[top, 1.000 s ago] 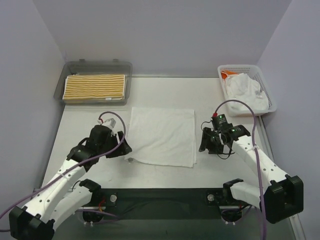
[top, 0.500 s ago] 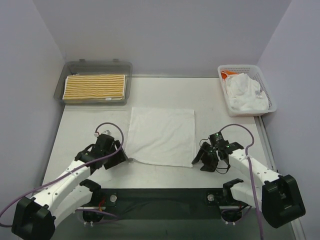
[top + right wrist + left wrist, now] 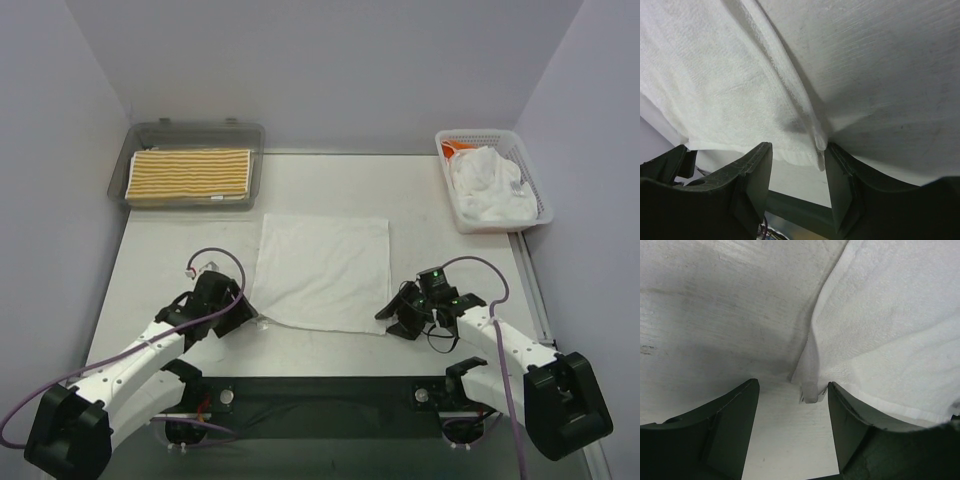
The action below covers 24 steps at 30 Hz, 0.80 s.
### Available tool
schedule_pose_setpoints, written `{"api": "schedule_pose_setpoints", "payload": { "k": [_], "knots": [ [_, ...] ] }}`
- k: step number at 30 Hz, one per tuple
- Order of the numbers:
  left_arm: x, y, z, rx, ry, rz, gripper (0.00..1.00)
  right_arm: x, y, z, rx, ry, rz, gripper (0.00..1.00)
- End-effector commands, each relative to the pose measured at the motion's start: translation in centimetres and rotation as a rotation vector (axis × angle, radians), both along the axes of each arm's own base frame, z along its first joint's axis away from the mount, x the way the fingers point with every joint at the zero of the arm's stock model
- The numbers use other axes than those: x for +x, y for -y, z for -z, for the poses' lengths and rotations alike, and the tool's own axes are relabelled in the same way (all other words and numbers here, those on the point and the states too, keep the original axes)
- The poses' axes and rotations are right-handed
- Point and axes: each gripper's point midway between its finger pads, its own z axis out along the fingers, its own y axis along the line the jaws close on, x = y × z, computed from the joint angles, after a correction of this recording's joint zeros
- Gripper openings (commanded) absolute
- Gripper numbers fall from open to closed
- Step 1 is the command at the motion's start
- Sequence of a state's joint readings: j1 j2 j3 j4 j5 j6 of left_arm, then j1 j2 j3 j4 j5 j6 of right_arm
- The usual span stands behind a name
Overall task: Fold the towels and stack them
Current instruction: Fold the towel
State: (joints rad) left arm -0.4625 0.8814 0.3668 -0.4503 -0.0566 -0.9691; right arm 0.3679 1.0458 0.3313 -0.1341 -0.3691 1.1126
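A plain white towel (image 3: 322, 272) lies flat in the middle of the table. My left gripper (image 3: 252, 318) is low at its near left corner, jaws open. In the left wrist view the towel's corner (image 3: 810, 389) sits between the dark fingers (image 3: 730, 430), close to the right one, with my left gripper (image 3: 792, 390) not closed on it. My right gripper (image 3: 385, 318) is open at the near right corner. In the right wrist view that corner (image 3: 817, 144) hangs beside the right finger (image 3: 842, 180) of my right gripper (image 3: 797, 152). A yellow-and-white striped towel (image 3: 190, 175) lies folded at the back left.
The striped towel rests in a clear grey tray (image 3: 195, 128) at the back left. A white mesh basket (image 3: 532, 190) at the back right holds crumpled white towels (image 3: 488, 190) and something orange (image 3: 455, 148). The table's dark front edge (image 3: 330, 392) runs just on the near side of both grippers.
Both arms have dropped toward the near edge. The left gripper came down at the towel's near left corner, and the right gripper came down and left to the near right corner.
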Motion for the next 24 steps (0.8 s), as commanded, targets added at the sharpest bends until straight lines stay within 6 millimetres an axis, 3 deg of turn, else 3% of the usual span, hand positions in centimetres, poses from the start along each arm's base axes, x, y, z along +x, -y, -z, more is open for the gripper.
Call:
{"api": "schedule_pose_setpoints", "payload": {
  "k": [1, 10, 16, 20, 24],
  "knots": [
    [1.5, 0.5, -0.8, -0.023, 0.061, -0.020, 0.68, -1.9, 0.4, 1.4, -0.027, -0.085, 0.006, 0.46],
    [1.5, 0.5, -0.9, -0.023, 0.066, -0.016, 0.67, -2.6, 0.3, 1.2, -0.023, -0.100, -0.014, 0.44],
    [1.5, 0.8, -0.9, -0.028, 0.061, 0.002, 0.67, -2.1, 0.3, 1.0, -0.039, -0.080, -0.025, 0.28],
    [1.5, 0.7, -0.8, -0.025, 0.061, 0.006, 0.67, -1.9, 0.1, 0.5, -0.028, -0.059, -0.029, 0.11],
    [1.4, 0.8, -0.7, -0.028, 0.056, 0.013, 0.66, -1.3, 0.0, -0.7, -0.028, -0.018, -0.043, 0.00]
  ]
}}
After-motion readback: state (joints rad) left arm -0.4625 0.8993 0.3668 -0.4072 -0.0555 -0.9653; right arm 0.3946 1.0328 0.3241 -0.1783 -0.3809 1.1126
